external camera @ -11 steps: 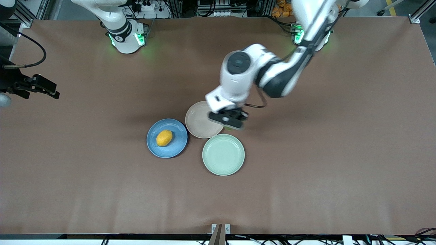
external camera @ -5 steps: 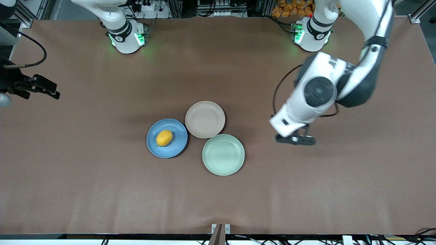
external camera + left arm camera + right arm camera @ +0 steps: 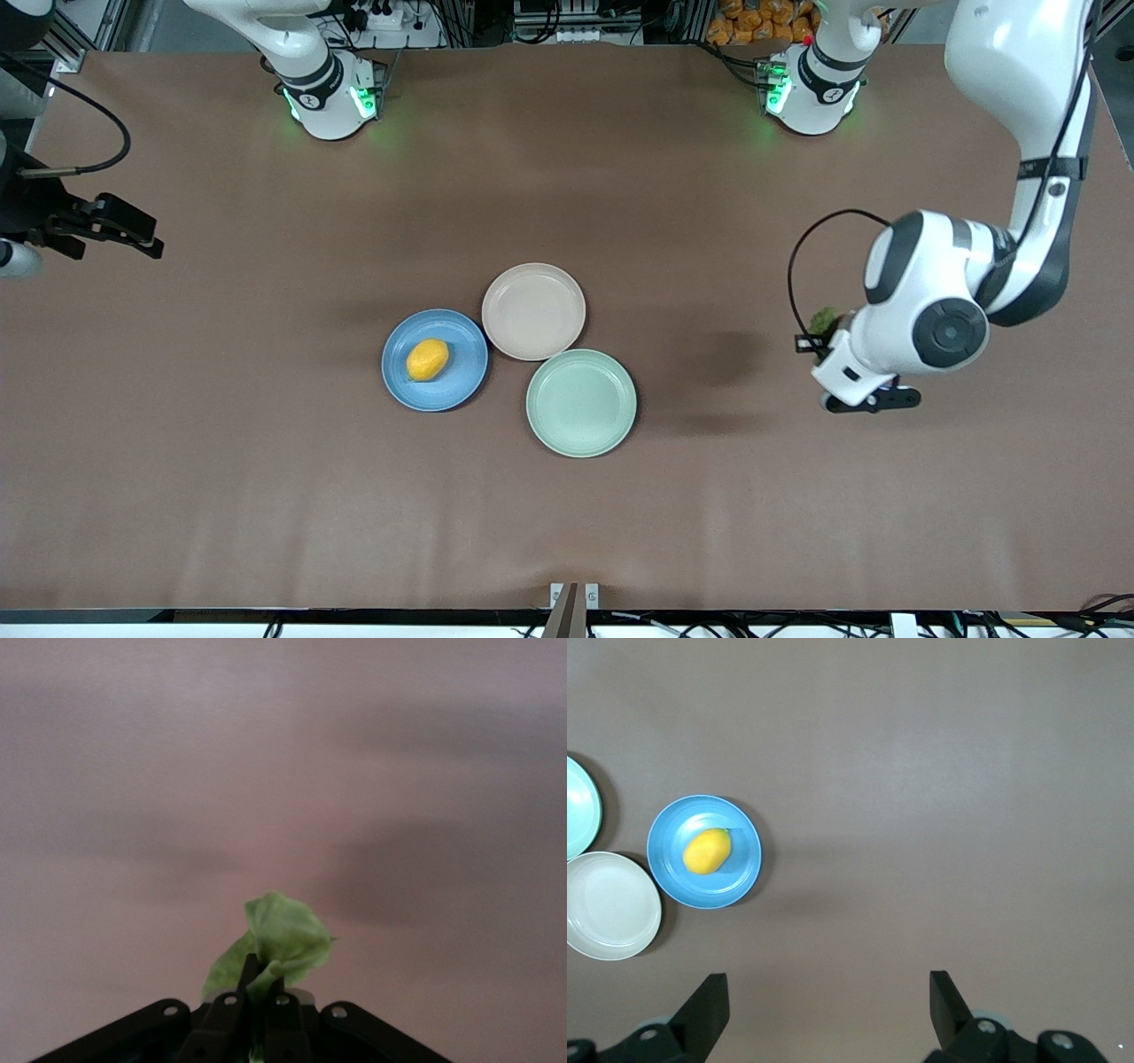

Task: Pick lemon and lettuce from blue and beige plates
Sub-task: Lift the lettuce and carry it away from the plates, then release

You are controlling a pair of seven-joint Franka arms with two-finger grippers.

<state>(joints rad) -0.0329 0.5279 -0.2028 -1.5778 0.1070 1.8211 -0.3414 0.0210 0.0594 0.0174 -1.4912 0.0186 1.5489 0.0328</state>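
Observation:
The lemon (image 3: 428, 359) lies on the blue plate (image 3: 467, 377). The beige plate (image 3: 533, 311) beside it holds nothing. My left gripper (image 3: 817, 335) is up over bare table toward the left arm's end, shut on a piece of green lettuce (image 3: 825, 319). In the left wrist view the gripper (image 3: 266, 973) pinches the lettuce (image 3: 285, 937) between its fingers. My right gripper (image 3: 828, 1001) is open and empty, held high at the right arm's end of the table. Its view shows the lemon (image 3: 707, 850), the blue plate (image 3: 666, 870) and the beige plate (image 3: 607, 904).
A pale mint-green plate (image 3: 581, 402) lies nearer the front camera than the beige plate, touching it, and holds nothing; its edge shows in the right wrist view (image 3: 578, 806). Brown table surface lies all around the three plates.
My left arm has swung from over the beige plate toward the left arm's end of the table, carrying the lettuce. The right arm has hardly moved.

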